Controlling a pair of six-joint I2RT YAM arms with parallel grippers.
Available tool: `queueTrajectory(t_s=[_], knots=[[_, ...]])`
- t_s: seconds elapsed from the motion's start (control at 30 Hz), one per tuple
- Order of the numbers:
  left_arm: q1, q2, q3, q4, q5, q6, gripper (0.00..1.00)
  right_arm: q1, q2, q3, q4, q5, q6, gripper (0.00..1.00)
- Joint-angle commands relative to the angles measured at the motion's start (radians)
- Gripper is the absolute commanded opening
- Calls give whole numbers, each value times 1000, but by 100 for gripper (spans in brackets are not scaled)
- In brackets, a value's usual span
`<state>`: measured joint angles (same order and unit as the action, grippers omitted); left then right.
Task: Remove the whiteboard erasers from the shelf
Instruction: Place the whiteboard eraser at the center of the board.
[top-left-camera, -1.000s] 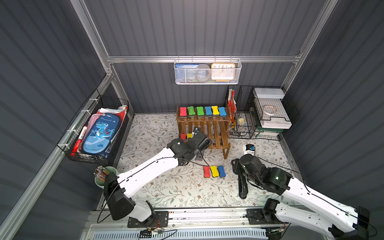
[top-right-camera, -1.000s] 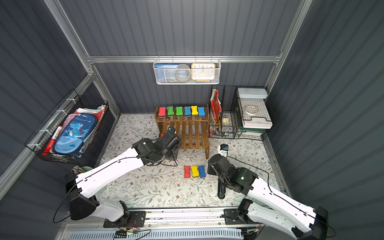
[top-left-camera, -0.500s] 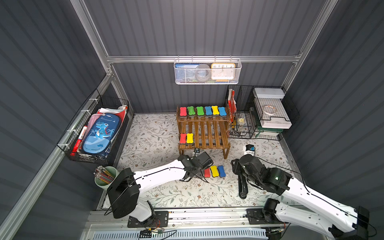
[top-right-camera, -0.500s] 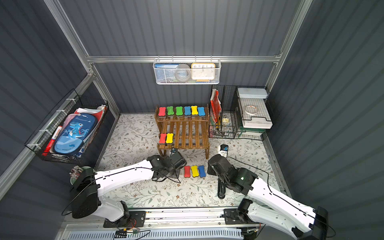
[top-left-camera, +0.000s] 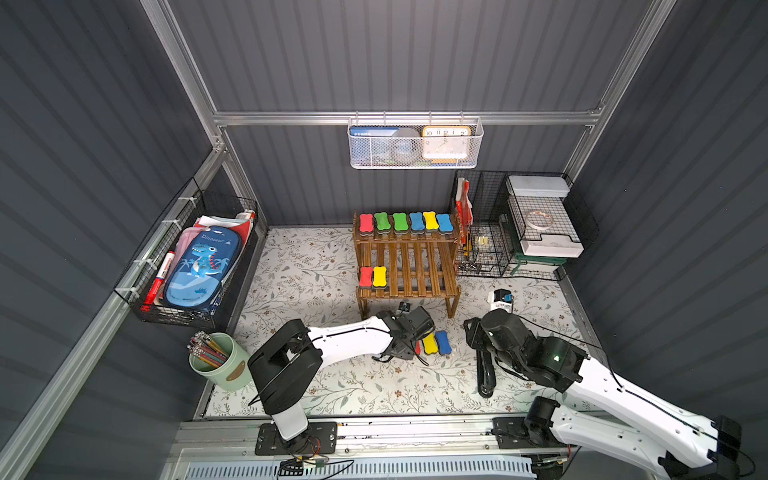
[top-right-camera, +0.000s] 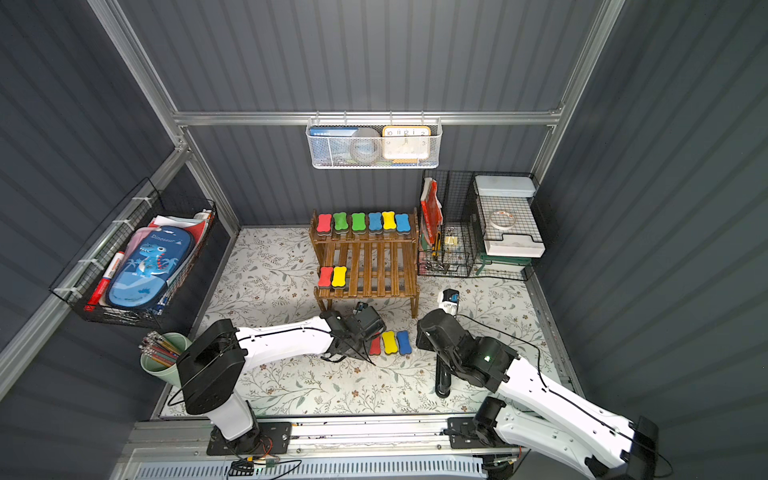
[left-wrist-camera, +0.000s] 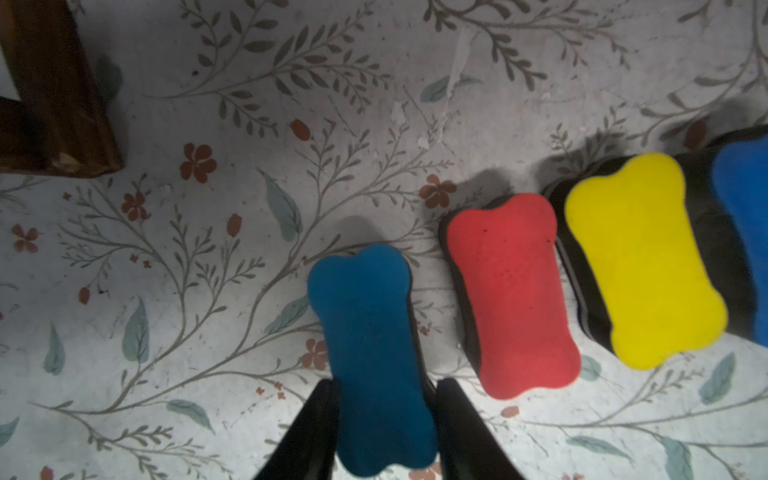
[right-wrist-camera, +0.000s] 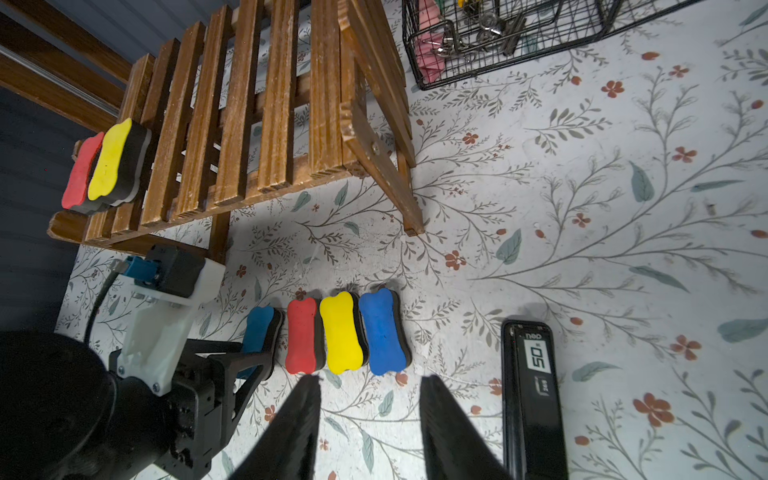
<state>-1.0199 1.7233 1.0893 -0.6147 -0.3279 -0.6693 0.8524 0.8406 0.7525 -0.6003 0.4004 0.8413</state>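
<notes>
The wooden shelf (top-left-camera: 409, 266) holds several whiteboard erasers (top-left-camera: 401, 221) in a row on its top tier. A red and a yellow eraser (top-left-camera: 372, 277) sit on its lower tier. On the mat in front lie a red (right-wrist-camera: 301, 334), a yellow (right-wrist-camera: 340, 332) and a blue eraser (right-wrist-camera: 382, 332). A fourth, darker blue eraser (left-wrist-camera: 374, 353) rests flat on the mat beside the red one. My left gripper (left-wrist-camera: 384, 395) straddles it, open, its fingers close on either side. My right gripper (right-wrist-camera: 370, 386) hovers open and empty just in front of the row.
A black stapler (right-wrist-camera: 532, 395) lies on the mat beside my right gripper. Black wire racks (top-left-camera: 486, 232) stand to the right of the shelf. A green pencil cup (top-left-camera: 218, 365) sits at the front left. One shelf leg (left-wrist-camera: 54, 91) stands near my left gripper.
My left arm swung from the shelf's lower tier down to the mat with the blue eraser and its jaws have widened. The right arm has not moved.
</notes>
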Motion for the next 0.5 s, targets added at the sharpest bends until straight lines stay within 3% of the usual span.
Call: queueTrajectory(t_s=[0.0, 0.13, 0.47], knots=[[9, 15, 20, -2, 7, 16, 53, -4, -6, -13, -17, 12, 8, 44], [9, 5, 32, -34, -3, 12, 67, -4, -10, -6, -21, 18, 8, 48], [4, -187, 68, -134, 33, 4, 78, -4, -13, 10, -8, 4, -9, 57]])
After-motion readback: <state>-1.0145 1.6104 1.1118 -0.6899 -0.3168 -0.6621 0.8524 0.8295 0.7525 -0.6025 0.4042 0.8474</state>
